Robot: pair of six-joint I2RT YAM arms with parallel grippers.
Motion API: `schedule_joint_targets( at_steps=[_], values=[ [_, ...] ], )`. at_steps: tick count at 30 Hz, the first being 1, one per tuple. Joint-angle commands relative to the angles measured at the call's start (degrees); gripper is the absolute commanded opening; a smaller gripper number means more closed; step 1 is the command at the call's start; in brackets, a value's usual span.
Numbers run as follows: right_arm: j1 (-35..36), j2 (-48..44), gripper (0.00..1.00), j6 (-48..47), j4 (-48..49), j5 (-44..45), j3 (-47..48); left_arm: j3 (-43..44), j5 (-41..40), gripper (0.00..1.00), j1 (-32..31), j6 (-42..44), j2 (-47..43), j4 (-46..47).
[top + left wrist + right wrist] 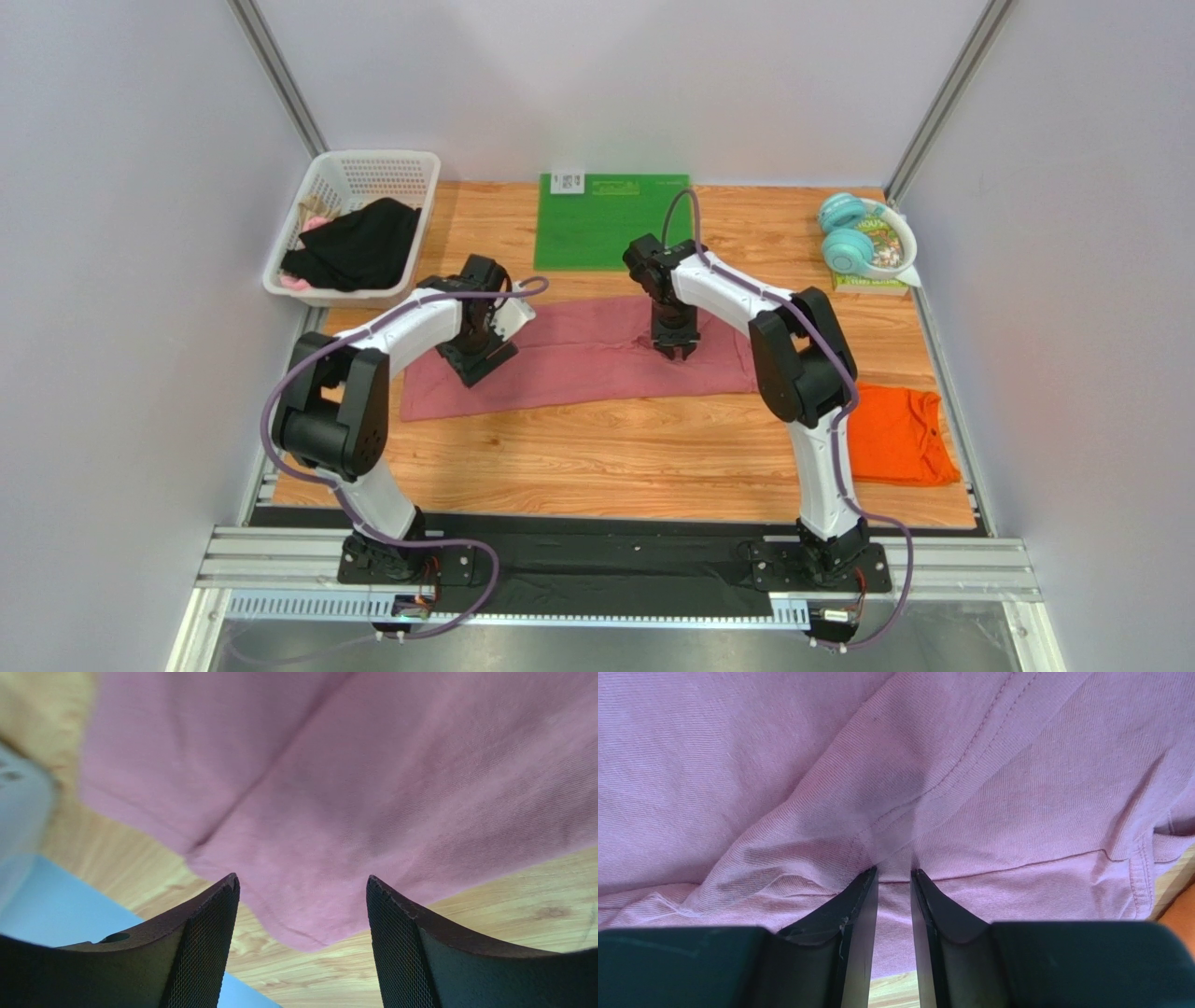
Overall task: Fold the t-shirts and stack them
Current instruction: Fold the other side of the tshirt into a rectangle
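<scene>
Seen from above, two robot arms reached over a wooden worktop point(631, 462). A large dusty-pink t-shirt point(575, 367) lay as a long band across the middle of the worktop.

The right fingers point(857, 910) were close together, over the pink cloth in the band's right half. The fabric lay beneath the narrow gap between them. The left fingers point(203, 945) were wide apart and held nothing. They were positioned at the band's left part, where a rounded edge of the shirt showed between them against bare wood. Whether they touched the cloth could not be told.

An orange t-shirt point(898, 434) lay at the right edge of the worktop, well apart from the pink one.

Along the far side were a white basket point(368, 175) holding dark cloth, a flat green mat point(610, 221) and teal headphones point(846, 231).
</scene>
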Motion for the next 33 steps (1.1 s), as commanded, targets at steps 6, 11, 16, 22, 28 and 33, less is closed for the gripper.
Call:
schedule_joint_targets(
  at_steps=[6,11,16,22,28,33],
  values=[
    [0.2,1.8,0.30,0.4,0.6,0.8,4.9,-2.2,-0.9,0.73,0.2,-1.1,5.7,3.1],
    [0.2,2.7,0.30,0.1,0.4,1.2,6.6,-2.7,-1.8,0.73,0.2,-0.3,6.2,3.8],
    [-0.2,4.2,0.30,-0.2,0.5,1.1,8.6,-3.1,-2.1,0.73,0.2,0.0,6.2,4.1],
    [-0.9,6.5,0.30,-1.1,0.2,1.3,12.9,-3.6,-2.5,0.73,0.2,0.4,6.2,4.3],
    [-2.6,9.9,0.30,-2.0,-0.5,0.6,20.9,-3.5,-2.4,0.73,0.2,0.6,5.9,3.9],
    [-4.1,14.5,0.30,-3.2,-1.2,-1.2,28.2,-3.5,-2.3,0.73,0.2,0.5,6.0,3.8]
  ],
)
